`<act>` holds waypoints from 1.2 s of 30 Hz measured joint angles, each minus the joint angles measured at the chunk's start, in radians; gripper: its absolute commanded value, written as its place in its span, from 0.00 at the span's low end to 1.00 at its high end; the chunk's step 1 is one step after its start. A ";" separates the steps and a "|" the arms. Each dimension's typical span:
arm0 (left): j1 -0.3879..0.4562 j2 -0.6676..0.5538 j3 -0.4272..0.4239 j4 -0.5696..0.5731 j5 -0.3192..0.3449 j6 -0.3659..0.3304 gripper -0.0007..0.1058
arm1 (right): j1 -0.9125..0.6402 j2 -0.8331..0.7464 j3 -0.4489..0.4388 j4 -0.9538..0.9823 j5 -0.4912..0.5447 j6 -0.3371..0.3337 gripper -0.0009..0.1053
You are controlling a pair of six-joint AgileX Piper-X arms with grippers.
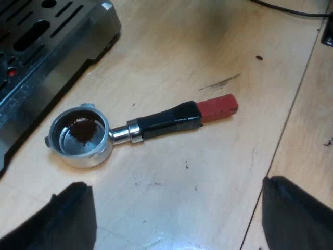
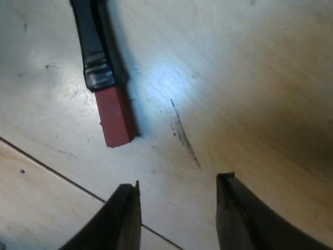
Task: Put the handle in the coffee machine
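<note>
My left gripper [image 1: 174,182] hangs low over the worktop [image 1: 218,47], its fingers spread wide and holding nothing. My right gripper [image 2: 179,181] hangs closer to the wood, its fingers parted less widely, with only bare board between them.

The worktop is pale wood, and a dark seam [image 1: 291,109] runs across it between two boards. In the right wrist view that seam passes under one of my right fingers.

The machine [image 1: 47,47] stands on the worktop. I can see one corner of its slotted metal drip tray [image 1: 67,23], with a small red light [image 1: 11,72] on it.

The holder [image 1: 130,130] is not in the machine. It lies flat and loose on the wood, on the machine's side of the seam. Its round metal basket [image 1: 80,151] faces up, just beside the tray's edge with a narrow gap between them. The dark handle [image 1: 166,121] points away from the machine. The red end [image 1: 218,107] is nearest my right gripper, close to one fingertip but not touching it.

Dark grounds [image 1: 80,130] smear the bottom of the basket. A thin dark scuff [image 1: 221,82] marks the wood beside the red end. A black cable [image 1: 291,9] crosses the worktop well away from the holder. A few dark crumbs [image 1: 259,57] dot the boards.
</note>
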State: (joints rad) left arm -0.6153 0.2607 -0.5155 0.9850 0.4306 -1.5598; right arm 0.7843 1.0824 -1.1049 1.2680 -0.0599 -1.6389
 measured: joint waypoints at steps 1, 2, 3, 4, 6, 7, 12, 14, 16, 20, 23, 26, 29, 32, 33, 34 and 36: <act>0.000 0.000 0.015 -0.006 0.000 0.000 0.65 | -0.001 0.013 0.000 -0.010 0.002 0.017 0.36; 0.000 0.000 0.022 -0.007 0.000 0.000 0.65 | -0.001 0.020 0.000 -0.013 0.002 0.022 0.36; 0.000 0.000 0.032 -0.013 0.000 0.000 0.65 | -0.001 0.032 0.000 -0.021 0.002 0.032 0.36; 0.000 0.000 0.041 -0.022 0.000 0.000 0.65 | -0.001 0.048 0.000 -0.032 0.002 0.043 0.36; 0.000 0.000 0.045 -0.036 0.000 0.000 0.65 | -0.001 0.061 0.000 -0.046 0.002 0.048 0.36; 0.000 0.000 0.045 -0.052 0.000 0.000 0.65 | -0.001 0.062 0.000 -0.046 0.002 0.048 0.36; 0.000 0.021 0.048 -0.057 0.006 0.000 0.65 | -0.001 0.110 0.080 -0.149 0.003 0.097 0.36; 0.000 0.052 0.048 -0.056 0.020 0.000 0.65 | -0.001 0.124 0.106 -0.182 0.003 0.112 0.36; -0.001 0.096 0.048 -0.061 0.044 0.000 0.65 | -0.001 0.135 0.131 -0.211 0.003 0.113 0.36; -0.035 0.159 0.048 -0.117 0.055 0.000 0.65 | -0.001 0.176 0.139 -0.233 0.003 0.113 0.36; -0.079 0.191 0.050 -0.134 0.052 0.000 0.65 | -0.001 0.207 0.139 -0.242 0.009 0.113 0.36; -0.116 0.235 0.050 -0.134 0.037 0.000 0.65 | -0.001 0.239 0.139 -0.254 0.036 0.113 0.32; -0.121 0.248 0.050 -0.138 0.016 0.000 0.65 | -0.001 0.260 0.139 -0.254 0.050 0.113 0.16; -0.121 0.282 0.050 -0.154 -0.003 0.000 0.65 | -0.001 0.283 0.139 -0.254 0.050 0.113 0.01; -0.121 0.284 0.050 -0.155 -0.003 0.000 0.65 | -0.001 0.292 0.139 -0.259 0.050 0.113 0.01; -0.121 0.290 0.050 -0.158 -0.005 0.000 0.65 | -0.001 0.300 0.139 -0.274 0.050 0.113 0.01; -0.121 0.295 0.050 -0.164 -0.006 0.000 0.65 | -0.001 0.311 0.139 -0.303 0.050 0.113 0.01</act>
State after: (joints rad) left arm -0.7363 0.5553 -0.4656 0.8206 0.4248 -1.5598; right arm 0.7837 1.3931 -0.9654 0.9647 -0.0098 -1.5259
